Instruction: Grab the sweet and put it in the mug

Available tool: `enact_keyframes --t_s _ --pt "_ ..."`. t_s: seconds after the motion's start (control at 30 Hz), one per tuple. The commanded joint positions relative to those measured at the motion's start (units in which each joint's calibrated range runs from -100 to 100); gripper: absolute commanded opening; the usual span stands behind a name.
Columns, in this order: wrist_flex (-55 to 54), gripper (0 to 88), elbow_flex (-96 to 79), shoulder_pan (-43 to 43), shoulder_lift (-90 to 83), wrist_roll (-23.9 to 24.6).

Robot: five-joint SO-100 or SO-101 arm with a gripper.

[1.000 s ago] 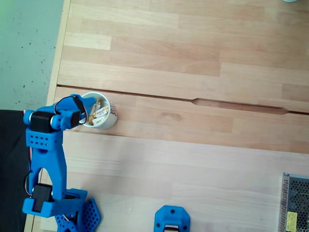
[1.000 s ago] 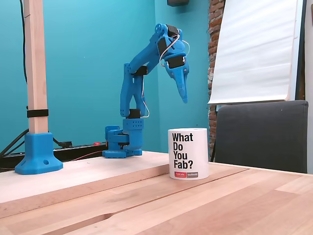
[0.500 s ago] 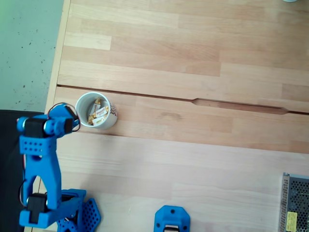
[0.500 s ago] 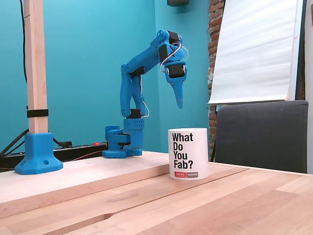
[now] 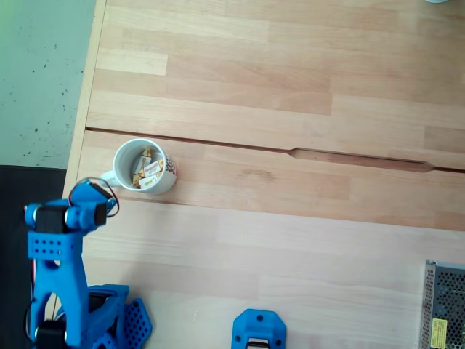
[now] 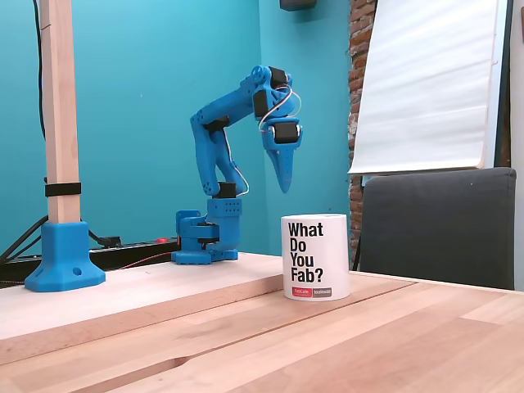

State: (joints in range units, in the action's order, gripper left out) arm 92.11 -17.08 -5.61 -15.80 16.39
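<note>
I see the sweet [image 5: 150, 169] lying inside the mug [image 5: 168, 169], among other wrapped pieces, so the drop looks done. My gripper [image 6: 284, 187] hangs above and behind the mug, fingers together, holding nothing.

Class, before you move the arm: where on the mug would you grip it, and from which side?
Take the mug by its handle, or pinch the rim from above. It stands upright with its mouth open to the top, and in the top-down fixed view the handle juts lower left toward the gripper, so that side looks nearest.
</note>
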Motion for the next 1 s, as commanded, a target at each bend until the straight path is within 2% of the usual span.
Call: enact_keyframes --t_s 0.0,0.23,0.5,0.97 --pt "-6.3 2.0 -9.15 -0.56 -11.65 -1.56" --pt "-22.83 2.0 -34.13 -0.56 -32.82 -5.62" --pt "-37.51 1.0 -54.47 -0.56 -44.09 -7.96" --pt "-45.17 1.8 -72.93 -0.56 -56.66 -11.58"
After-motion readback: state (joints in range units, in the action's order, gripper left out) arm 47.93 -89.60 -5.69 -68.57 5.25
